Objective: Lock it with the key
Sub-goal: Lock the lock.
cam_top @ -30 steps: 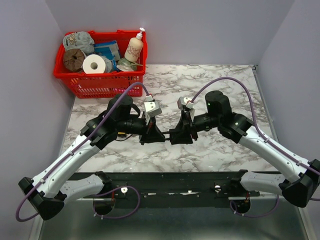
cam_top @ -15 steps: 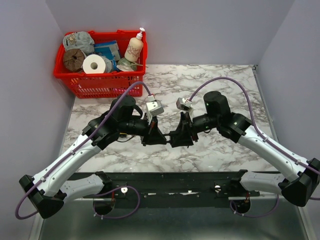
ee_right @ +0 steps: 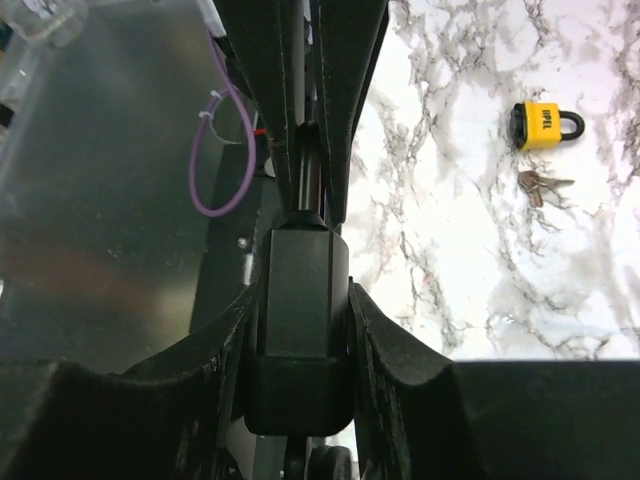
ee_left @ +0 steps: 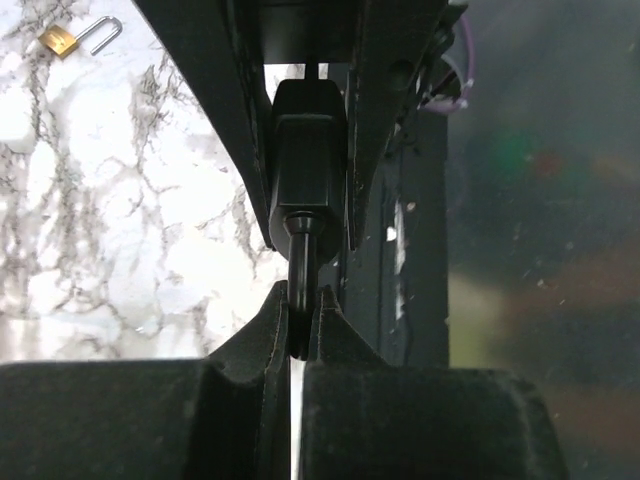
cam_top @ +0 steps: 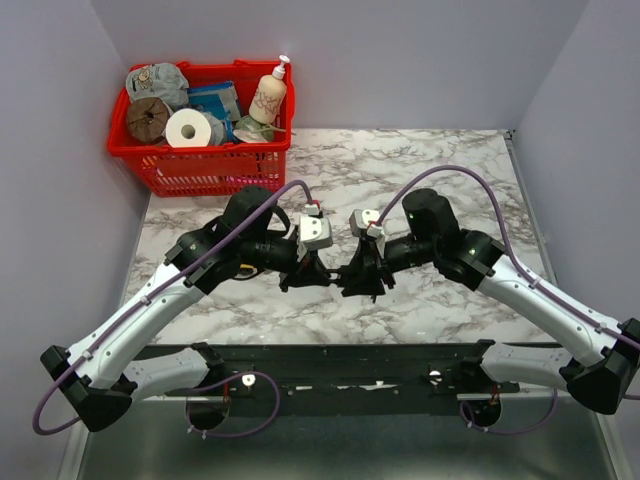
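Seems midway: right pincer (ee_right: 300, 312) clamped on the black lock (ee_right: 297, 265), left pincer (ee_left: 300, 300) nipped tight on a thin stem (ee_left: 301, 255), likely the key, locking turn under way.

Left hand (cam_top: 316, 272) and right hand (cam_top: 355, 277) meet tip to tip over the marble table (cam_top: 430, 160).
The two point straight at each other, and whatever lies between their tips is too dark to make out. Well beyond the left hand, off to its left, a red basket (cam_top: 200, 165) holds a toilet roll (cam_top: 186, 128) and a pump bottle (cam_top: 268, 98). A purple cable (cam_top: 450, 172) arches behind the right hand.
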